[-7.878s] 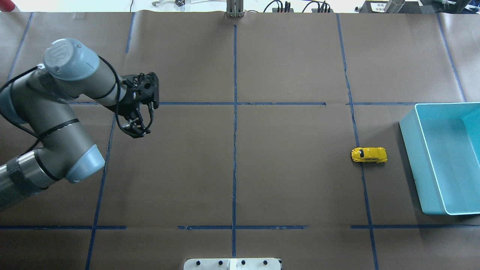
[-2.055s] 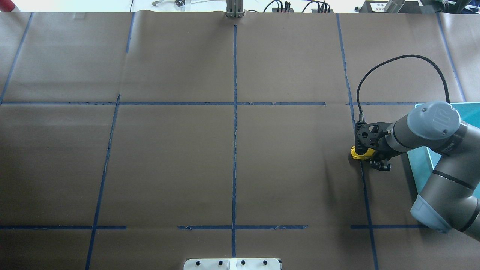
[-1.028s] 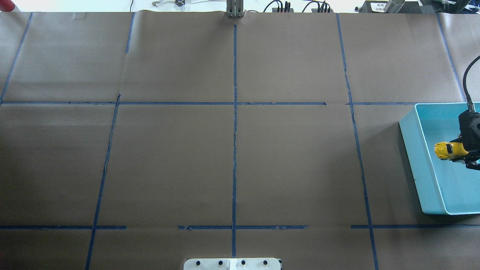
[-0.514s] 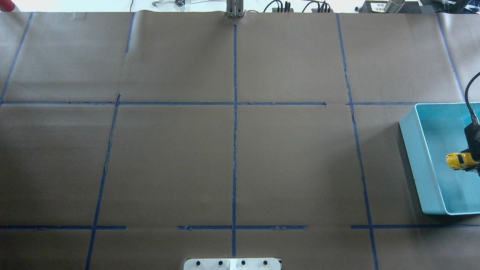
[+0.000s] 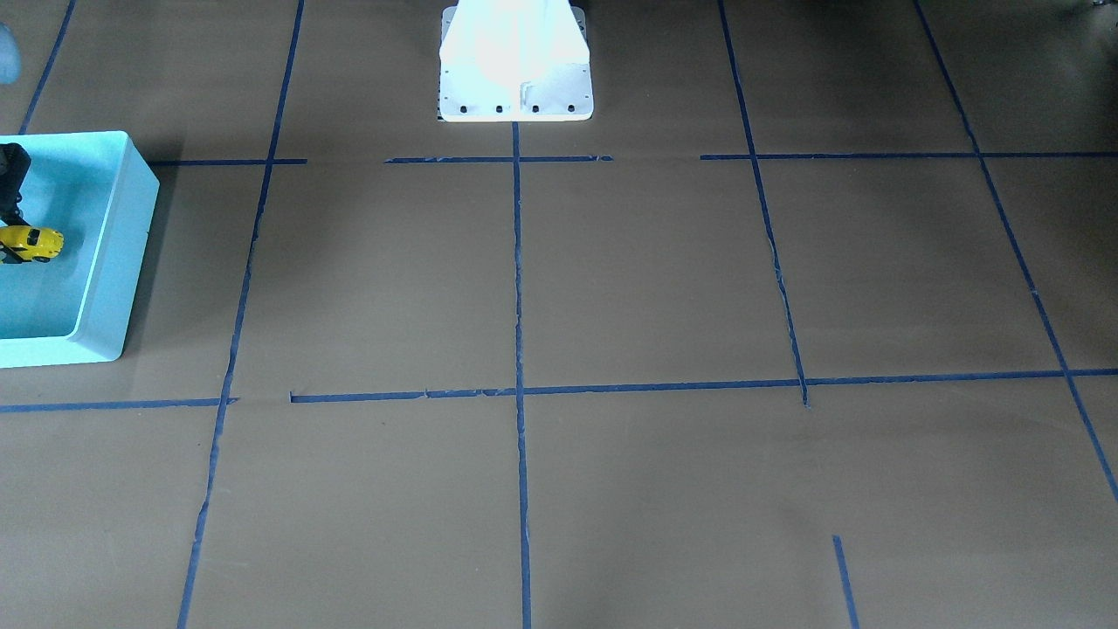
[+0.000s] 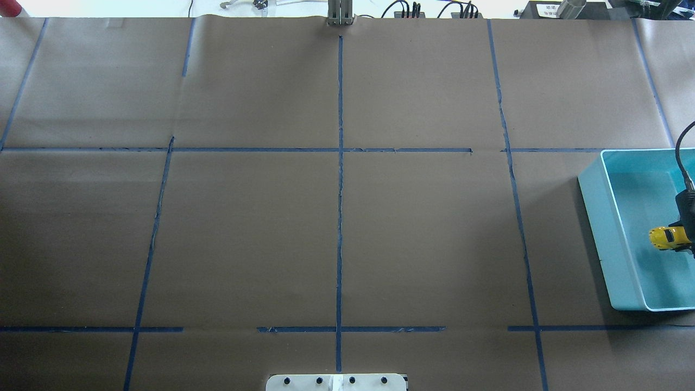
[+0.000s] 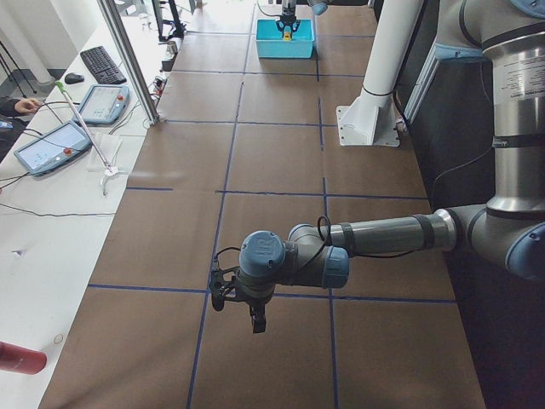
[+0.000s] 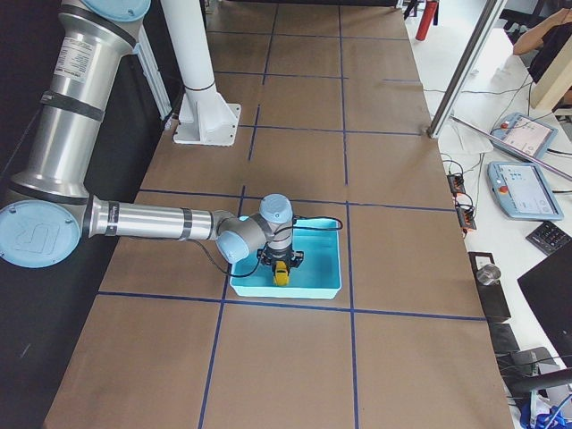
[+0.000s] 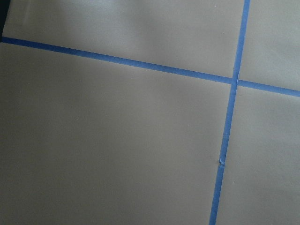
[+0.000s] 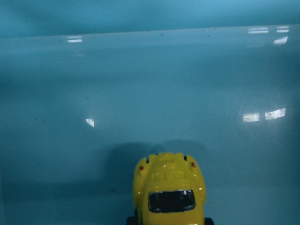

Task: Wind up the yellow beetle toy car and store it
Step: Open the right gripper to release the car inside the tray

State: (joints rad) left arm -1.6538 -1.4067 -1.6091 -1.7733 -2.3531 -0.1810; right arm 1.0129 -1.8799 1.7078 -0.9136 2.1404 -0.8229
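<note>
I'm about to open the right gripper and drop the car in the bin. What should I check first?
1. Yellow beetle toy car gripped by the right gripper: ok, it sits between the fingers in the exterior right view.
2. Car inside the turquoise bin walls: ok, well in from the rim in the overhead view.
3. Car touching the bin floor: cannot tell; the right wrist view shows its shadow close ahead, so it looks low.
4. Left gripper away from the bin: ok, it hangs near the table's other end.
5. Car wound up: cannot tell.
</note>
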